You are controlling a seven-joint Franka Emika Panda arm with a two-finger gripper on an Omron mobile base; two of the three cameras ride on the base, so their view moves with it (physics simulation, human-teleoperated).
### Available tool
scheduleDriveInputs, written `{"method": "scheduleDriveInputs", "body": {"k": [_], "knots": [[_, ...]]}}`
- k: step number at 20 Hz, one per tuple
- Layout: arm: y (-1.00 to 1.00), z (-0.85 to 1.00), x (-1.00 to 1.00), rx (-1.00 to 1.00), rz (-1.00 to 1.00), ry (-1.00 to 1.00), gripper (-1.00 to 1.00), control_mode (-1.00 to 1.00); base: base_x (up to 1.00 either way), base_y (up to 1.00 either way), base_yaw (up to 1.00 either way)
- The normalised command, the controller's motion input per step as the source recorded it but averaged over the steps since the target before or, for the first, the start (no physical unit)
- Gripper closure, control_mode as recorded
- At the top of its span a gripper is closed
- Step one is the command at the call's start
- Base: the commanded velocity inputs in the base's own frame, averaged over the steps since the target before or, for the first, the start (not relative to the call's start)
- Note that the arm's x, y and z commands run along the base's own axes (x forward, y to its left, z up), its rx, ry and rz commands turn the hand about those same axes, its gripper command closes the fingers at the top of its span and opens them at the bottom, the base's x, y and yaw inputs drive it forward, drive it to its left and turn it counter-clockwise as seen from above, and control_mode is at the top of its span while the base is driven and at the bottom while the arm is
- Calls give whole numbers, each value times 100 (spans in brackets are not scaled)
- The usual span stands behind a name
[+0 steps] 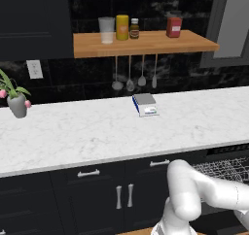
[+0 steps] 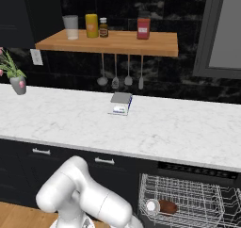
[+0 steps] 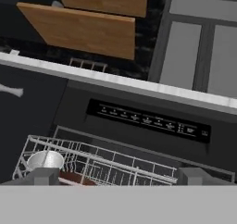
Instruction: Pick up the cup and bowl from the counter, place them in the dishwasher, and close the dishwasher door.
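Note:
The black dishwasher (image 2: 197,171) stands open under the right end of the white marble counter (image 2: 155,128). Its silver wire rack (image 2: 188,199) is pulled out. A pale cup (image 2: 152,205) lies in the rack's front left corner, and the small reddish-brown bowl (image 2: 168,207) sits right beside it. In the hand view the cup (image 3: 45,160) and a sliver of the bowl (image 3: 76,177) sit at the lower left, beneath the control strip (image 3: 148,121). My gripper (image 3: 119,177) is open and empty, low in front of the rack. The door panel is out of view.
A small grey scale (image 1: 145,104) sits mid-counter and a grey flower vase (image 1: 17,104) at its left end. A wooden shelf (image 1: 146,43) with jars hangs above, utensils dangling under it. Dark cabinets with silver handles (image 1: 88,173) stand left of the dishwasher.

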Motion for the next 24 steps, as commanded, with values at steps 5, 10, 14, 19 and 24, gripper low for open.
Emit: {"method": "scheduleDriveInputs", "body": {"k": [5,10,14,19,24], "knots": [[-65,-46,-10,-1,-3,1,-100,-100,0,0,0],[-55,-35,-53,0,0,0,-100,-100,0,0,0],[-74,-29,-54,0,0,0,-100,-100,0,0,0],[-27,-75,-18,-7,0,12,-100,-100,0,0,0],[0,-100,0,-9,3,2,-100,-100,0,0,0]]}}
